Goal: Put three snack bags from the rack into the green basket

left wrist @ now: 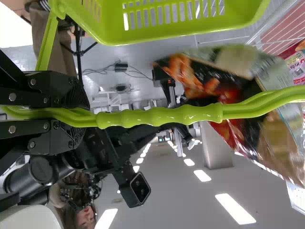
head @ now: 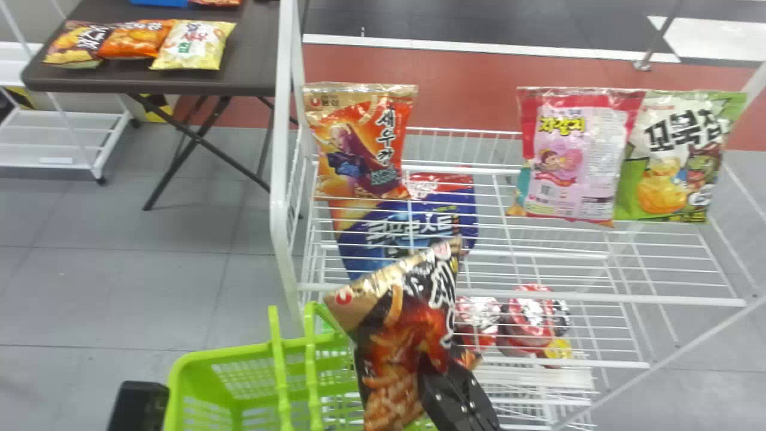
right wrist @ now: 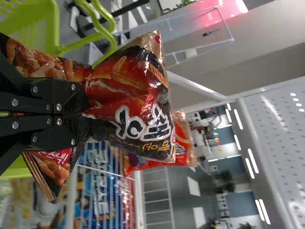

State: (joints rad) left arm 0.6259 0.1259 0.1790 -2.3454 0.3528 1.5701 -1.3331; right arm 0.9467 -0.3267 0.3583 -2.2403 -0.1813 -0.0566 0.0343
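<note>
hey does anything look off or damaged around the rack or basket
Only the dark snack bag: it's tilted and creased where the right gripper pinches its middle. That's probably just the grip; I see no tear or spill.

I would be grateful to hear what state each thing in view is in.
Left pincer: shut on the handles
Handles: raised, together
Basket: open-topped
Right pincer: shut on the dark bag
Dark bag: tilted, pinched
Orange bag: upright, sealed
Pink bag: upright, sealed
Green bag: upright, sealed
Blue bag: behind wires, sealing unclear
Red packs: behind wires, state unclear
Table bags: lying flat
Table: unfolded
</note>
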